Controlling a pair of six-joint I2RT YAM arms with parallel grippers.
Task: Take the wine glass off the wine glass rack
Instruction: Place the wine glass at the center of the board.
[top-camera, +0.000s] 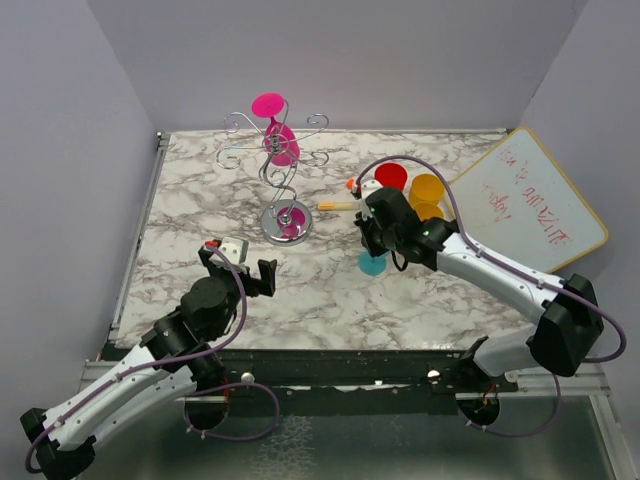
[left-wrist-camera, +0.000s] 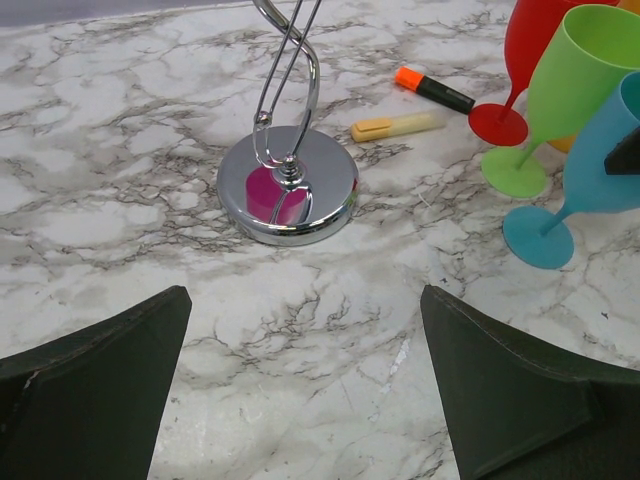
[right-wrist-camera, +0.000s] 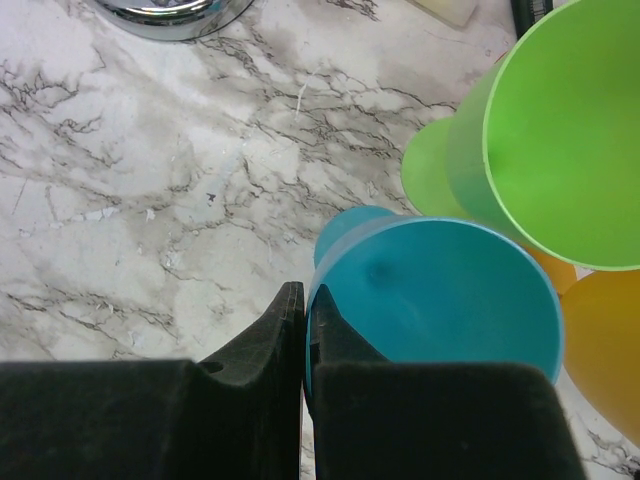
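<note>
The chrome wine glass rack (top-camera: 275, 180) stands at the table's back middle, and its round base shows in the left wrist view (left-wrist-camera: 325, 175). A pink wine glass (top-camera: 280, 138) hangs upside down from its scroll arms. My right gripper (right-wrist-camera: 304, 295) is shut on the rim of a blue wine glass (right-wrist-camera: 440, 300), right of the rack; the glass's foot (top-camera: 372, 263) is down at the table. My left gripper (left-wrist-camera: 305, 295) is open and empty, high over the marble in front of the rack base (top-camera: 287, 222).
Green (left-wrist-camera: 570, 90), red (left-wrist-camera: 520, 50) and orange (top-camera: 427, 188) wine glasses stand bunched by the blue one. An orange marker (left-wrist-camera: 433, 90) and a yellow marker (left-wrist-camera: 397, 125) lie right of the rack base. A whiteboard (top-camera: 530, 195) leans at the right edge.
</note>
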